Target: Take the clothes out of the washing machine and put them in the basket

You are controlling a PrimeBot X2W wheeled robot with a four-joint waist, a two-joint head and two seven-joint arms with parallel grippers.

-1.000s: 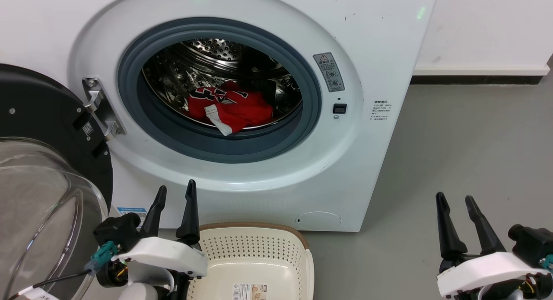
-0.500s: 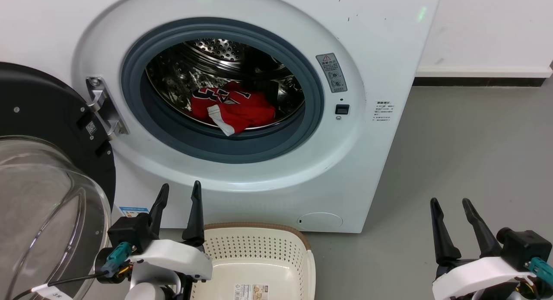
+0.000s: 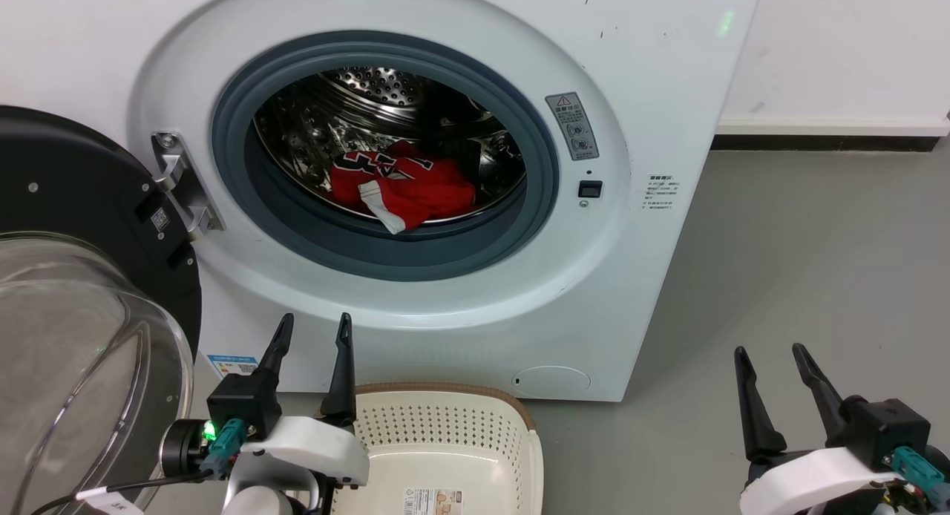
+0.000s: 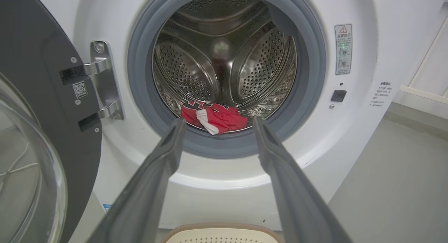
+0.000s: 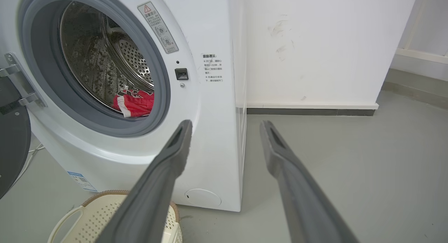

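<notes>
Shiny perforated steel drum [image 4: 196,75]; soft red cloth clothes [image 3: 404,188]; glossy glass door [image 3: 67,366].

Smooth grey floor [image 3: 801,277], matte, spreading out to the right. Behind it a white wall [image 3: 839,47], closed off at the bottom by a white skirting board [image 3: 831,120], with a dark strip [image 3: 816,139] just beneath, touching the floor. Faint grey scuff marks [image 5: 280,29] high on the wall in the right wrist view. Further right, a second wall [image 5: 430,15] meeting the first at a corner, with pale skirting of its own.
</notes>
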